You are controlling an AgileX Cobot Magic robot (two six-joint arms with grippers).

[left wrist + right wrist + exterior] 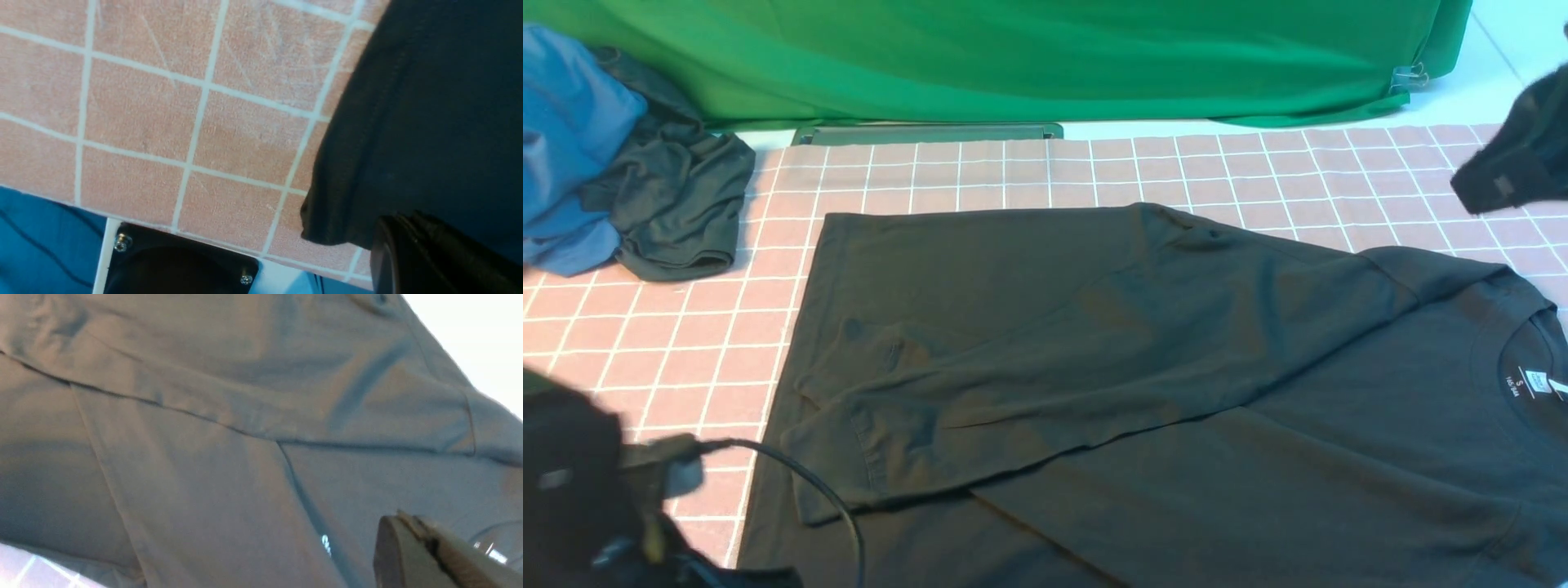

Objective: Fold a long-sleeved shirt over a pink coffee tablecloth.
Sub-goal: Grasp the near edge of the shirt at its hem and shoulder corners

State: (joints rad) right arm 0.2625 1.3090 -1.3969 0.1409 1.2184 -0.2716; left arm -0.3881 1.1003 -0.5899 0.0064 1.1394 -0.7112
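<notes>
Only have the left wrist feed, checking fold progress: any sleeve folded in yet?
Observer: Yes. The front view shows one sleeve lying across the shirt body.
Operator: Right gripper?
Observer: The right gripper is shut, empty, and up off the shirt.

Matt cloth shirt (1135,343); tablecloth (1029,171) sim., coarser
</notes>
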